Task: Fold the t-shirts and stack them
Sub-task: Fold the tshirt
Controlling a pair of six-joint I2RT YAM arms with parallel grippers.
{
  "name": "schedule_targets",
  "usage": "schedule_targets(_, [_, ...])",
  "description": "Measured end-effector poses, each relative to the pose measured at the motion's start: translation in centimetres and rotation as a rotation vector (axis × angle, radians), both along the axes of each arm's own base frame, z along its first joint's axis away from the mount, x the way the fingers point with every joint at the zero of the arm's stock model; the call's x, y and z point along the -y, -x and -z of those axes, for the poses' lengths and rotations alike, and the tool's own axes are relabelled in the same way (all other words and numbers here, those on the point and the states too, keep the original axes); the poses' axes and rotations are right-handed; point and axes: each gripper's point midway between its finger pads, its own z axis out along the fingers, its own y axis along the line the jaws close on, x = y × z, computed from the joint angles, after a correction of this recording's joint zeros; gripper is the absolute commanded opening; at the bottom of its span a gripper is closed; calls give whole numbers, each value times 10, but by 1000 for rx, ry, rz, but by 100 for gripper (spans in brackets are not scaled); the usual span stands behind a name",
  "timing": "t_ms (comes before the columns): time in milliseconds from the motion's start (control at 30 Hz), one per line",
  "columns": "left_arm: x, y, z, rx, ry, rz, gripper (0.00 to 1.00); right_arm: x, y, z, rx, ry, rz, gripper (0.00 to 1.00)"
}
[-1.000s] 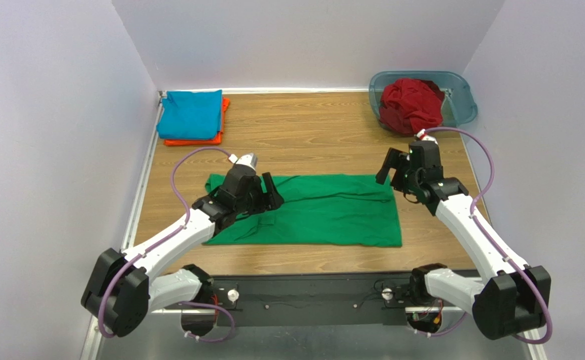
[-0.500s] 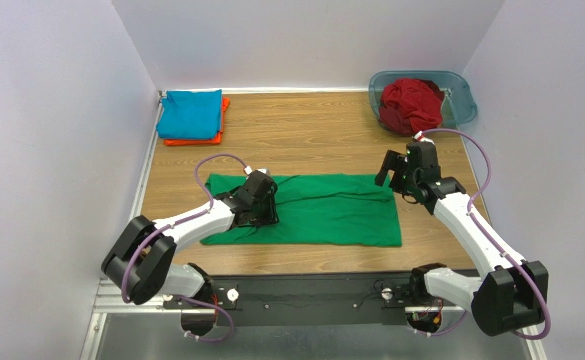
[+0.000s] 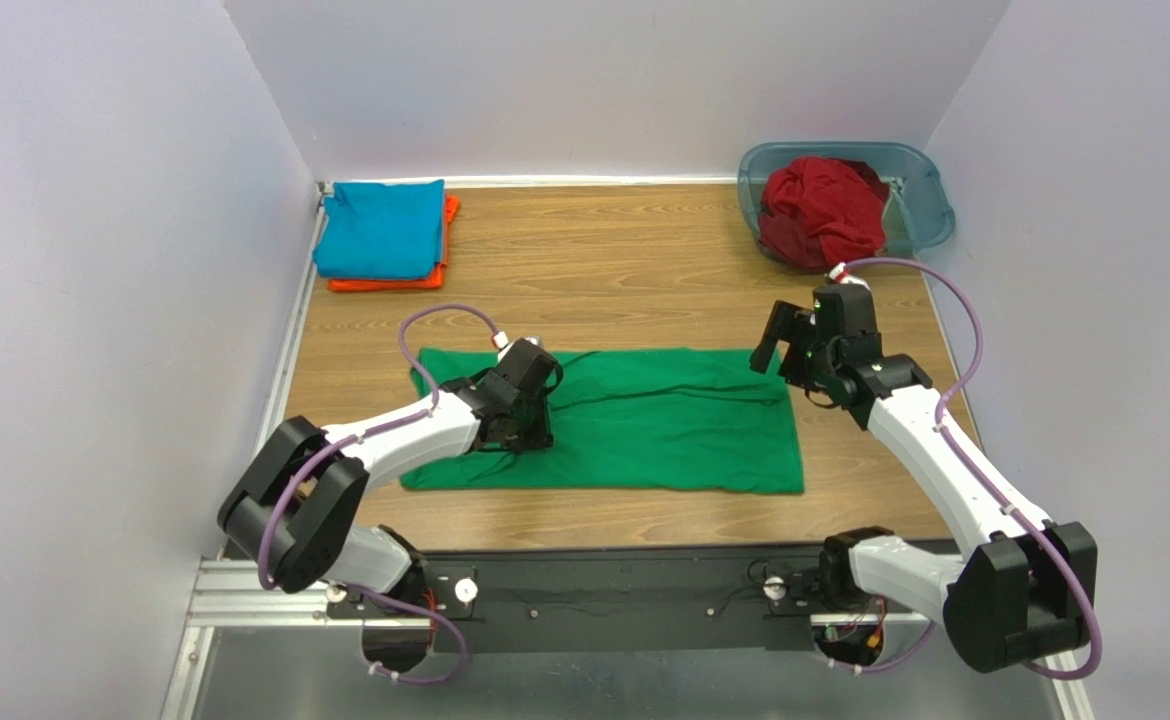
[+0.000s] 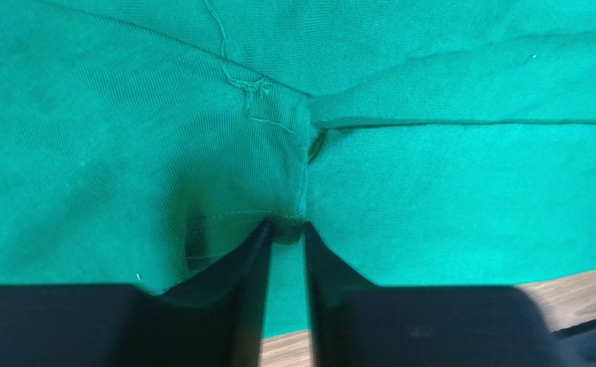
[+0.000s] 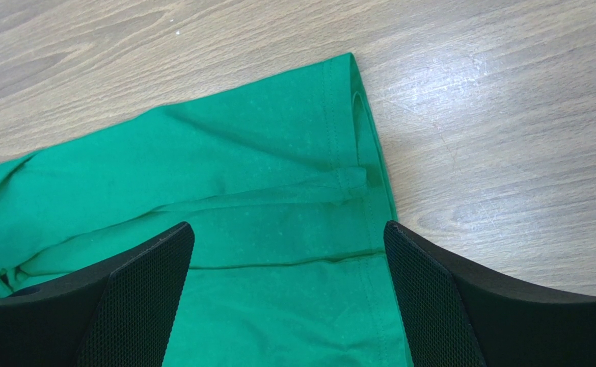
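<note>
At mid-table [image 3: 621, 255], toward the near edge, the green t-shirt [image 3: 666, 420] lies spread flat. It's approx. rectangular, long side running L–R, plain bright green w/ a few soft creases. At its R end layers overlap, w/ stitched hems showing.

The left gripper [image 3: 531, 428] sits on the shirt's L part. Its jaws are narrow, tips pinching a puckered bit of hem; the cloth bunches right at the tips.

The right gripper [image 3: 787, 338] is over the shirt's far R corner, jaws wide, nothing between them.

In the far L corner the teal-blue t-shirt [image 3: 381, 228] is folded square atop the orange t-shirt [image 3: 449, 210], w/ only orange edges visible. At far R the dark red t-shirt [image 3: 821, 210] sits crumpled in the tub [image 3: 922, 203].
</note>
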Motion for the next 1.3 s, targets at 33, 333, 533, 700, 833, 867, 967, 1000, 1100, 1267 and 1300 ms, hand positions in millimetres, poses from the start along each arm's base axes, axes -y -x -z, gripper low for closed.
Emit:
schedule_targets(33, [0,0,0,-2,-2,0,20,0,0,0,0,0,0,100])
schedule_targets(333, [4,2,-4,0,-3,22,0,0,0,0,-1,0,0,100])
schedule_targets(533, [14,-2,-25,32,41,38,0,0,0,2,-7,2,0,100])
schedule_targets(700, [22,-1,-36,36,73,61,0,0,0,2,-8,2,0,100])
schedule_targets(833, [24,2,-35,22,80,76,0,0,0,2,-8,2,0,100])
schedule_targets(867, [25,3,-34,16,79,83,0,0,0,2,-8,2,0,100])
schedule_targets(967, [28,7,-29,-3,72,99,3,0,0,2,-8,2,0,100])
schedule_targets(1000, [30,8,-26,-12,69,105,7,0,0,2,-7,2,0,100])
schedule_targets(1100, [31,11,-19,-35,57,118,34,0,0,2,-7,2,0,100])
schedule_targets(1267, [34,13,-19,-40,55,143,93,0,0,2,-7,2,0,100])
schedule_targets(1300, [36,12,-22,-36,63,138,93,0,0,2,-7,1,0,100])
